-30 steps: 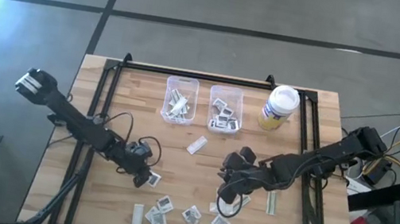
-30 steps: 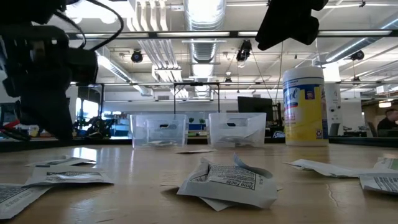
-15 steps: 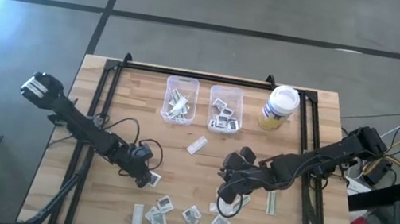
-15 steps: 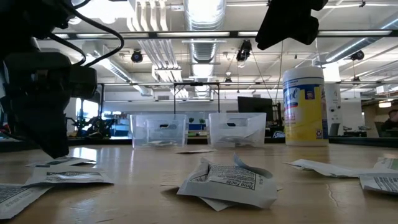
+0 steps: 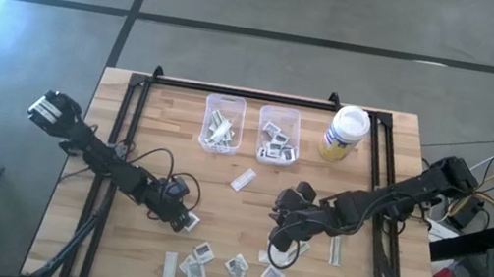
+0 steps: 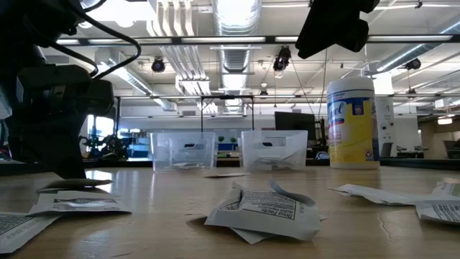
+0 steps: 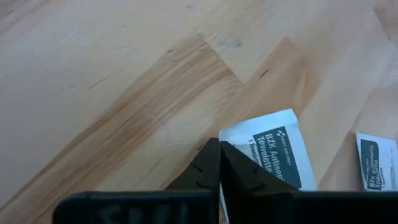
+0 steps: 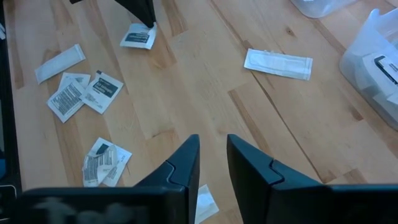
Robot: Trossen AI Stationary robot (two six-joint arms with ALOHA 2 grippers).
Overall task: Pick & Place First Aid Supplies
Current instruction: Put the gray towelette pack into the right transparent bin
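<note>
Two dark fingers of my left gripper (image 7: 219, 163) are pinched together on the edge of a white antiseptic towelette packet (image 7: 273, 152), flat on the table (image 5: 124, 164). My right gripper (image 8: 212, 158) hangs parted over bare wood, loose packets (image 5: 232, 265) nearby.

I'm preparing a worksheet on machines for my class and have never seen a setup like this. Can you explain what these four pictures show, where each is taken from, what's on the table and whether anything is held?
It is a robot with two dark arms at a wooden table. One picture looks straight down, one looks level across the tabletop, and two come from cameras on the arms' wrists.

Small paper first aid packets lie scattered near the front edge. Farther back stand two clear bins already holding some packets, and a white-lidded wipes canister.

The left gripper is down at the table, its fingers closed on the edge of a square antiseptic towelette packet. The right gripper hovers over the table, fingers apart, holding nothing.
</note>
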